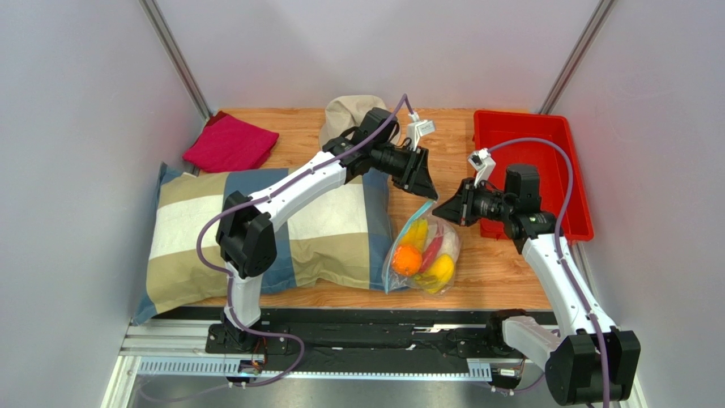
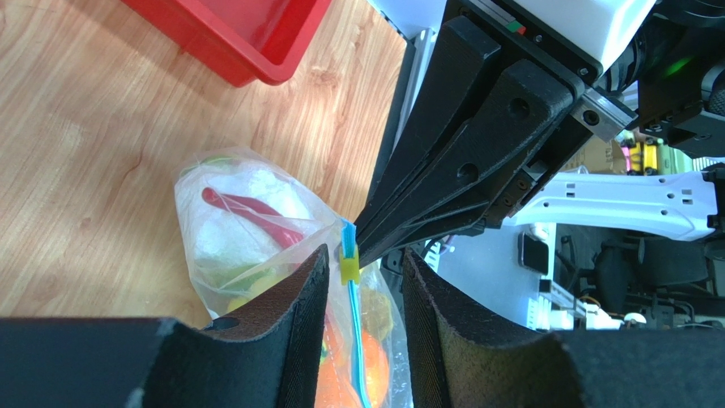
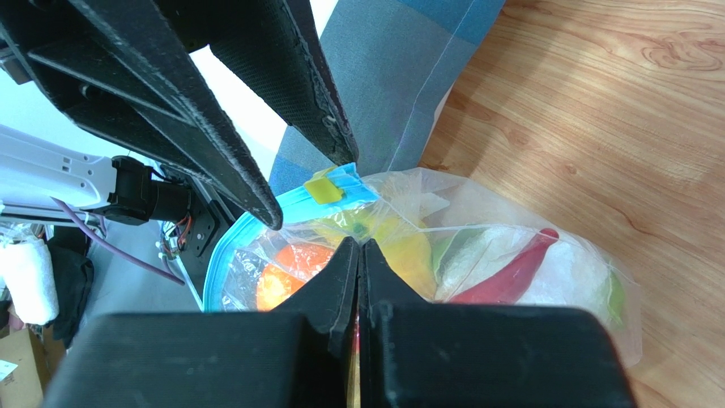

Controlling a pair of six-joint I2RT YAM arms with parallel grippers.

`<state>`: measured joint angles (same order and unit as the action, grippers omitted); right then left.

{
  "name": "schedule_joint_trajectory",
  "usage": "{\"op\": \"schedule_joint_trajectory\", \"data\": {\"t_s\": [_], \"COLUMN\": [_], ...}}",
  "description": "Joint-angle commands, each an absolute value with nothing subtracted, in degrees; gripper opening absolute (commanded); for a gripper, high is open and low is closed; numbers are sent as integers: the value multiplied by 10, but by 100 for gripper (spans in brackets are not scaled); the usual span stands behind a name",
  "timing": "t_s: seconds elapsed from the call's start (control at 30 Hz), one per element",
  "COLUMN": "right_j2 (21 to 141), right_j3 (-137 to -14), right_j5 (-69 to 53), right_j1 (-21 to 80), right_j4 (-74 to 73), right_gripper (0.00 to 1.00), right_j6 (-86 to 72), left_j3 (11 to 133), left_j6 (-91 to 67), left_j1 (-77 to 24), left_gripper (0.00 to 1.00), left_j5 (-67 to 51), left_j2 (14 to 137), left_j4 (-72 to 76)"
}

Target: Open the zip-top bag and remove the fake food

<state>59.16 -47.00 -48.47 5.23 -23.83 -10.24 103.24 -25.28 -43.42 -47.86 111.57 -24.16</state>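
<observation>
The zip-top bag stands upright on the wooden table, with its blue zip strip along the left edge. A yellow slider sits at the top end of the strip. Inside the bag are an orange, a yellow fruit, a red pepper piece and white cauliflower. My left gripper is open, with one finger on each side of the slider. My right gripper is shut on the bag's top plastic just beside the slider. The two grippers meet tip to tip above the bag.
A red bin stands at the right, close behind my right arm. A striped pillow lies to the left of the bag. A magenta cloth and a beige bundle lie at the back.
</observation>
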Motion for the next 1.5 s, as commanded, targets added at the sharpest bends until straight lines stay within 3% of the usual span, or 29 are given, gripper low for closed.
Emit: {"op": "schedule_joint_trajectory", "data": {"t_s": [0.0, 0.23, 0.37, 0.4, 0.57, 0.7, 0.77, 0.83, 0.87, 0.9, 1.27, 1.47], "right_j2": [590, 597, 600, 601, 622, 648, 658, 669, 670, 671, 592, 620], "right_j3": [-497, -502, -503, -503, -508, -524, -531, -530, -531, -529, -497, -555], "right_j5": [-483, -483, -491, -490, -479, -480, -483, -495, -497, -497, -377, -342], "right_j1": [57, 57, 59, 61, 69, 71, 73, 75, 76, 79, 77, 76], "right_j4": [-234, -233, -234, -234, -236, -234, -229, -215, -208, -202, -178, -228], "right_gripper": [0, 0, 0, 0, 30, 36, 35, 25, 17, 0, 0, 0], "right_j6": [-97, -98, -91, -89, -66, -55, -55, -56, -60, -63, -192, -220], "left_j3": [1047, 1042, 1044, 1045, 1043, 1043, 1044, 1044, 1043, 1042, 1013, 984], "left_j6": [-254, -246, -238, -235, -208, -200, -198, -198, -197, -197, -189, -209], "left_j1": [-437, -438, -437, -437, -438, -437, -438, -438, -438, -438, -438, -439], "left_gripper": [41, 36, 4, 1, 0, 0, 0, 0, 0, 0, 0, 0], "left_j5": [-481, -483, -480, -480, -486, -496, -503, -508, -508, -506, -408, -406], "left_j2": [1125, 1129, 1122, 1121, 1109, 1104, 1101, 1100, 1098, 1098, 1092, 1075], "left_j4": [-234, -243, -243, -243, -251, -255, -255, -255, -255, -257, -312, -295]}}
